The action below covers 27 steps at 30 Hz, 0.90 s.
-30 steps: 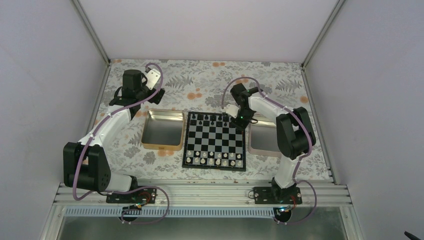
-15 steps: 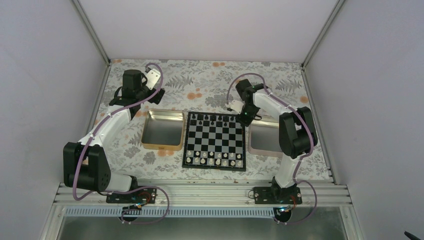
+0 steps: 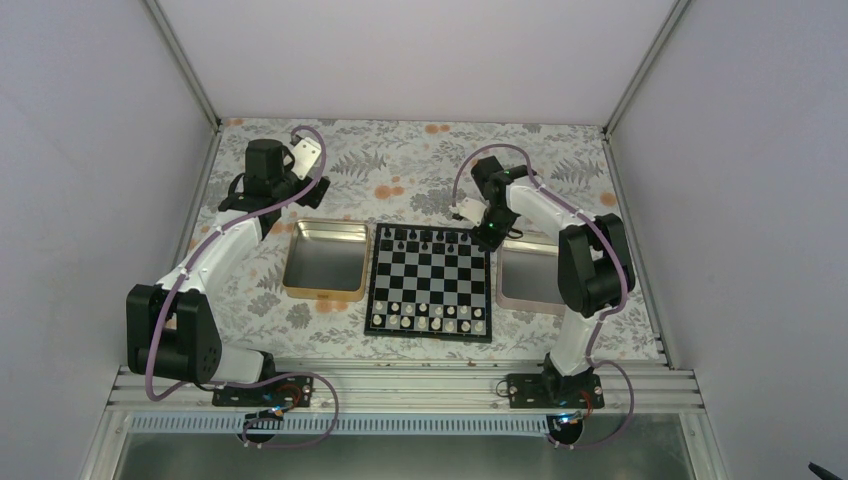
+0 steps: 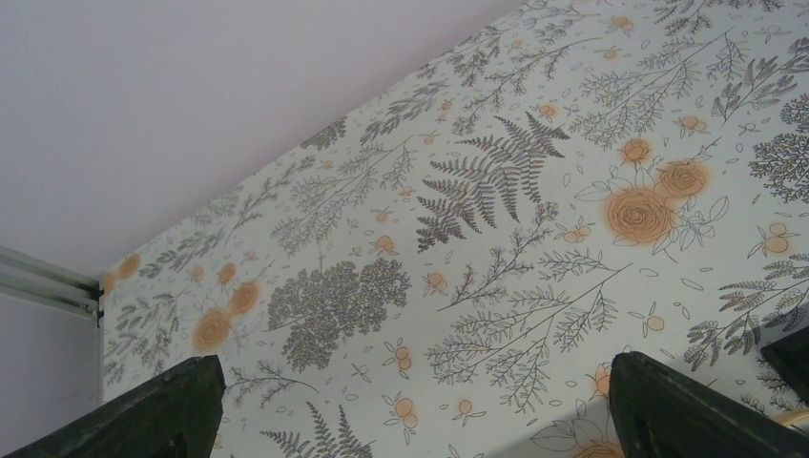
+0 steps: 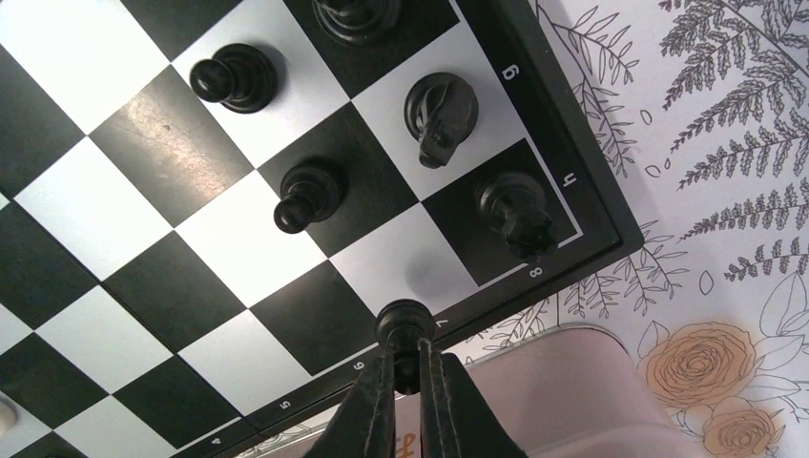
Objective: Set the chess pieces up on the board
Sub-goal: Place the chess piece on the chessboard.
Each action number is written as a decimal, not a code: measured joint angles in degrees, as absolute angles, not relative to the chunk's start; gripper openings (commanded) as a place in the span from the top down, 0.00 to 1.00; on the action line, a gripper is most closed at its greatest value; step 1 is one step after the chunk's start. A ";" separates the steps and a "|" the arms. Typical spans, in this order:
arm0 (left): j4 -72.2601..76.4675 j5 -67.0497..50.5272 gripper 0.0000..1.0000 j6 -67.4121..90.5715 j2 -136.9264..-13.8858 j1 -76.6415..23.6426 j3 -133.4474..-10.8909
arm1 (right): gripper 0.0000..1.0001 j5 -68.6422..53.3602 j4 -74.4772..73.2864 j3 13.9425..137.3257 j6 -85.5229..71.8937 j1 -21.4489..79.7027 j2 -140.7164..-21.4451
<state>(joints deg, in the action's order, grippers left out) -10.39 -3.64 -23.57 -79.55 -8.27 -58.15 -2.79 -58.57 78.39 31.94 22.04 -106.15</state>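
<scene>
We are seeing the held pawn (image 5: 403, 324), small, black and round-headed, pinched at its stem between the two slim dark fingers of the right tool (image 5: 407, 374), which is closed tight on it. It is hanging over the black numbered border of the board (image 5: 86, 215), beside a corner. We cannot tell whether it is touching the surface.

Ahead of this tool, the glossy black and pale squares are carrying more black pieces. A notched rook (image 5: 516, 212) is standing on the corner square, with a knight (image 5: 441, 108) just beyond it. A near pawn (image 5: 303, 197) is standing ahead and to the tool's left, and a far pawn (image 5: 234, 76) lies further that way.

Under the tool, on its right, the rounded rim of a silvery tray (image 5: 572, 382) is resting on the worktop (image 5: 725, 124), printed with ferns and orange roses. The white pieces (image 3: 430, 316) are lining the board's edge farthest from this tool.

The left tool (image 4: 410, 367) is standing wide open, its blunt dark fingers spread above the print. A shallow gold tray (image 3: 325, 262) is lying between it and the board.
</scene>
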 measured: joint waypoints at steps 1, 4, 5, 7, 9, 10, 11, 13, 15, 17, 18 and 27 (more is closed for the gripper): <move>-10.39 -3.64 0.00 -23.59 -79.55 -8.27 -58.15 | 0.94 -2.92 -58.54 78.46 31.97 22.04 -106.15; -10.39 -3.64 0.00 -23.57 -79.55 -8.27 -58.15 | 0.93 -3.18 -58.52 78.52 32.03 22.04 -106.15; -10.39 -3.64 0.00 -23.59 -79.55 -8.27 -58.15 | 0.93 -3.25 -58.52 78.52 32.08 22.04 -106.15; -10.39 -3.64 0.00 -23.59 -79.55 -8.27 -58.15 | 0.93 -3.42 -58.52 78.54 32.10 22.04 -106.17; -10.39 -3.64 0.00 -23.59 -79.55 -8.27 -58.15 | 0.93 -3.51 -58.52 78.56 32.10 22.06 -106.24; -10.39 -3.64 0.00 -23.59 -79.55 -8.27 -58.15 | 0.93 -3.55 -58.50 78.56 32.12 22.04 -106.26; -10.39 -3.64 0.00 -23.59 -79.55 -8.27 -58.15 | 0.93 -3.60 -58.52 78.56 32.12 22.06 -106.26; -10.39 -3.64 0.00 -23.59 -79.55 -8.27 -58.15 | 0.93 -3.64 -58.50 78.61 32.14 22.06 -106.26; -10.39 -3.64 0.00 -23.59 -79.55 -8.27 -58.15 | 0.91 -3.75 -58.50 78.61 32.14 22.06 -106.26; -10.39 -3.64 0.00 -23.59 -79.55 -8.27 -58.15 | 0.88 -3.79 -58.48 78.63 32.21 22.06 -106.26; -10.39 -3.66 0.00 -23.59 -79.55 -8.27 -58.15 | 0.86 -3.79 -58.48 78.63 32.32 22.06 -106.26; -10.39 -3.66 0.00 -23.59 -79.55 -8.27 -58.15 | 0.78 -4.25 -58.33 78.63 32.73 22.06 -106.26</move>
<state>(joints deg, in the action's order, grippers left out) -10.39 -3.66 -23.59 -79.55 -8.27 -58.15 -4.25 -58.33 78.63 32.73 22.06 -106.26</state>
